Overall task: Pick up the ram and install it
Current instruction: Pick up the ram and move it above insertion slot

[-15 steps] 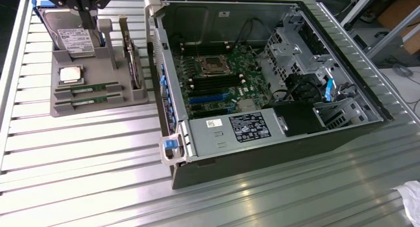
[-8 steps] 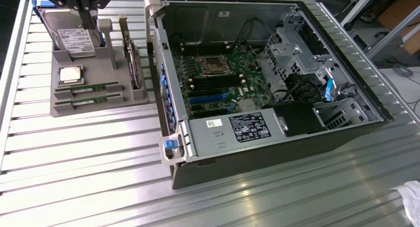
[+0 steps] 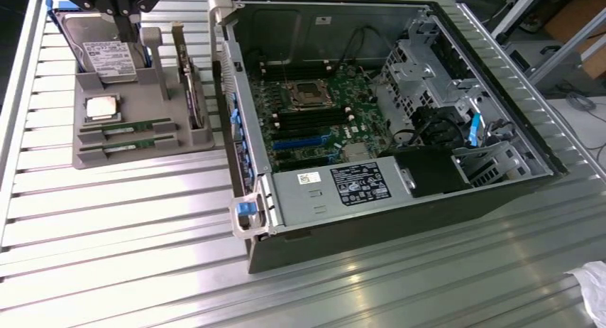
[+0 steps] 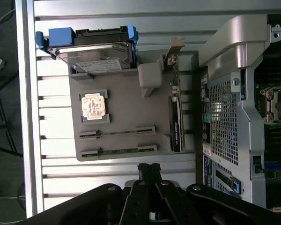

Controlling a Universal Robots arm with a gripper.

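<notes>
Colour and pattern notes for your tabletop scene.
Your tabletop [image 3: 113, 228] is silver, ribbed in parallel lines. The tray [image 3: 142, 157] is plain grey. The ram [image 3: 127, 148] is green with a small white label. The hard drive [image 3: 102, 55] is silver with a white label and blue side brackets. The computer case [image 3: 379, 228] has a dark grey shell, a green motherboard [image 3: 322, 115] with black and blue slots, and a blue latch [image 3: 245, 210]. Your end effector [image 4: 149, 168] is black.

My exterior cam sits high, angled down across the slatted table [image 3: 113, 221], whole PC case [image 3: 284, 23] in frame. Wrist cam is closer, facing straight down above the grey tray [image 4: 126, 103]. Both views share the tray and the case wall beside it.
</notes>
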